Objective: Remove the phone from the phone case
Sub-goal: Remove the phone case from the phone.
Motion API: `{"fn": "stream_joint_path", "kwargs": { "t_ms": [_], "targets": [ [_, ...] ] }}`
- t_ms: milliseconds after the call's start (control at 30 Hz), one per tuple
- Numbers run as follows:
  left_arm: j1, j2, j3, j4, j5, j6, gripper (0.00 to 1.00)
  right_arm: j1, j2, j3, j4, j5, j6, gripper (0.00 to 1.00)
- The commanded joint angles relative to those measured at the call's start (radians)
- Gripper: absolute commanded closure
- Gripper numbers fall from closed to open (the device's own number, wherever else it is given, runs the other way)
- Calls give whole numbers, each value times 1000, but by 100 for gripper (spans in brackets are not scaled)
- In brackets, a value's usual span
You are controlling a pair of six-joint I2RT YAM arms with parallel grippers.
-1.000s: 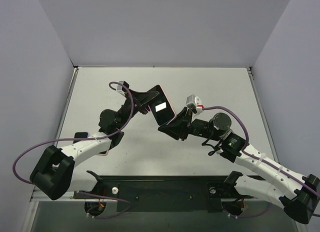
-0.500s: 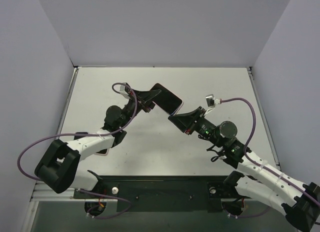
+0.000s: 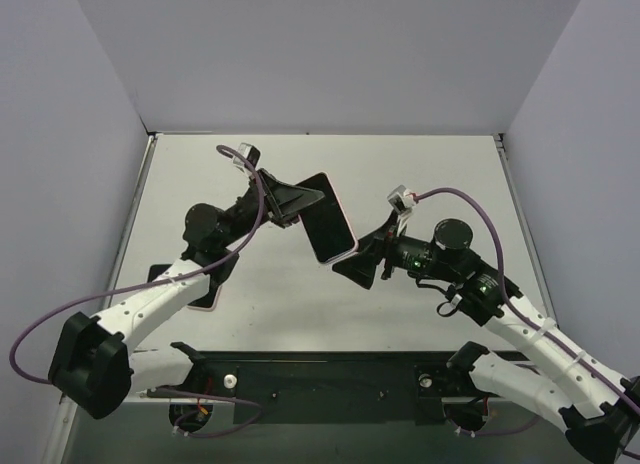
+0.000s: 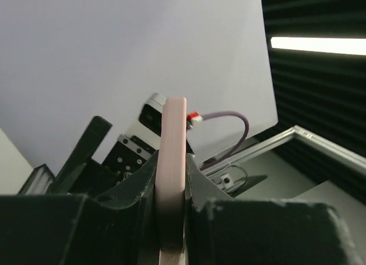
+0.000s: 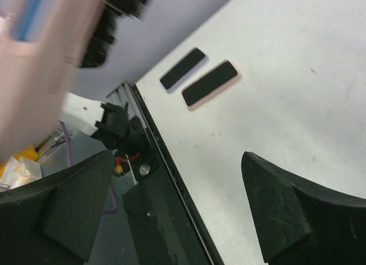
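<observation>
- Pale grey walls [image 3: 330,54] on three sides of a white table [image 3: 430,174], viewed from above and behind both arm bases
- Over the middle of the table, raised clear of the surface: phone [image 3: 322,216], dark screen up, seated inside the pink phone case [image 3: 351,246], pink rim showing along the right edge
- On the left: clamps the far-left end of the phone case in the left gripper [image 3: 305,199], jaws closed onto it
- From the left wrist view: shows the case edge-on and upright, pinched between two black fingers [image 4: 140,202], each pressed against a pink side
- On the right: hovers with the right gripper [image 3: 358,256] just beside the near-right corner of the phone, jaws spread wide, nothing between them; cannot tell whether either finger touches the case
- From the right wrist view: shows both fingers well apart at the lower corners, plus a blurred pink mass close to the lens at upper left
- Flat on the table near the left edge, well apart from the held phone: black slab [image 5: 182,68] with a pale rim and, just beside it, dark slab [image 5: 209,83] with a pink rim, roughly parallel, not touching
- Along the left arm, looping out past the base: purple cable [image 3: 262,209]
</observation>
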Motion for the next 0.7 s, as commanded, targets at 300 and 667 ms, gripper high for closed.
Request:
{"fn": "stream_joint_path", "kwargs": {
  "t_ms": [300, 667],
  "targets": [
    [68, -134, 209, -373, 264, 442, 100, -17, -107, 44, -180, -156, 34, 17],
    [68, -140, 225, -409, 262, 473, 100, -14, -17, 114, -54, -154, 114, 36]
  ]
}}
